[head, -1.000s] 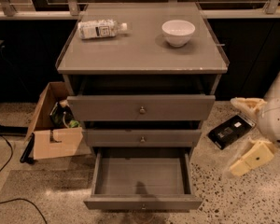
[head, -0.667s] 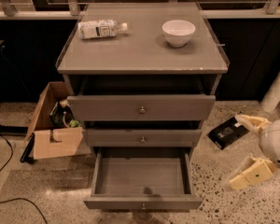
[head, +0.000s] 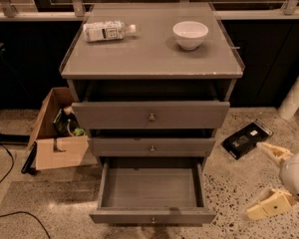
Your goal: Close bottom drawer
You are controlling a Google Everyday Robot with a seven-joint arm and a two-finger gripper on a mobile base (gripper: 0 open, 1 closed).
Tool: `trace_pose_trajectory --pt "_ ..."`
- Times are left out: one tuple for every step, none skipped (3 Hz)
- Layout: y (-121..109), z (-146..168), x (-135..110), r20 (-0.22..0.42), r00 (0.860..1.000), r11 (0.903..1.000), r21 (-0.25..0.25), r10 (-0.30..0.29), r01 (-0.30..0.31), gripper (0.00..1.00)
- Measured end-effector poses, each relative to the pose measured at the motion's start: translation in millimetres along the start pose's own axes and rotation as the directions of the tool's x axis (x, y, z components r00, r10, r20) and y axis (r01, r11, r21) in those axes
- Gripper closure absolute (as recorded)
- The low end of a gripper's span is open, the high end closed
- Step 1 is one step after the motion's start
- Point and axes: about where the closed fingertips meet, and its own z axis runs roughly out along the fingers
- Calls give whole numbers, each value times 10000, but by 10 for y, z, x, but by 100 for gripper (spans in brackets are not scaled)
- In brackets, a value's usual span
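The cream two-finger gripper (head: 271, 179) is sitting lower in the bottom right corner than a second ago. The right edge is cutting off its arm. Its fingers (head: 270, 152) are spreading wide apart and holding nothing. The low grey wooden bottom drawer (head: 152, 216) is sticking out at the bottom middle, well apart from the gripper, and showing its bare grey inside. Its little round knob (head: 152, 220) is hard to make out. A round white bowl (head: 190, 34) is sitting on the flat grey cabinet top (head: 149, 59), and a clear plastic bottle (head: 108, 30) is lying there too.
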Motion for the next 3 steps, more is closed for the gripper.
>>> trace_pose_trajectory --pt "39 130 170 -624 9980 9992 -387 45 -70 0" --pt "40 131 170 -649 9979 9992 -389 16 -41 0" --pt "66 83 56 -300 9993 9987 -465 -236 222 0"
